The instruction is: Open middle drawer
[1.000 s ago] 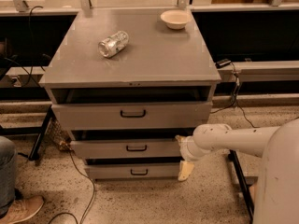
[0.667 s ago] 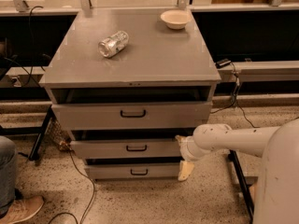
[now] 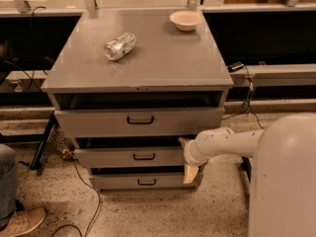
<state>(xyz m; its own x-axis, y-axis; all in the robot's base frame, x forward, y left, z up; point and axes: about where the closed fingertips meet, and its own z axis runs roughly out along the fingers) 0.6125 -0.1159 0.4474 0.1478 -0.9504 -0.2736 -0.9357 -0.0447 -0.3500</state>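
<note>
The grey cabinet has three drawers stacked in the camera view. The middle drawer (image 3: 118,157) has a mid-height flat front with a small black loop handle (image 3: 143,156) at its centre. A dark gap shows above its front. My gripper (image 3: 186,158) is at the right end of that front, well to the right of the handle. It is open, with one cream finger (image 3: 182,141) above the front's top edge and the other below it. My white arm (image 3: 232,142) reaches in from the right.
The top drawer (image 3: 98,122) has a taller front and the bottom drawer (image 3: 118,181) the shortest. A crushed can (image 3: 119,46) and a bowl (image 3: 185,19) lie on the cabinet top (image 3: 163,58). A person's shoe (image 3: 22,221) and cables lie on the floor to the left.
</note>
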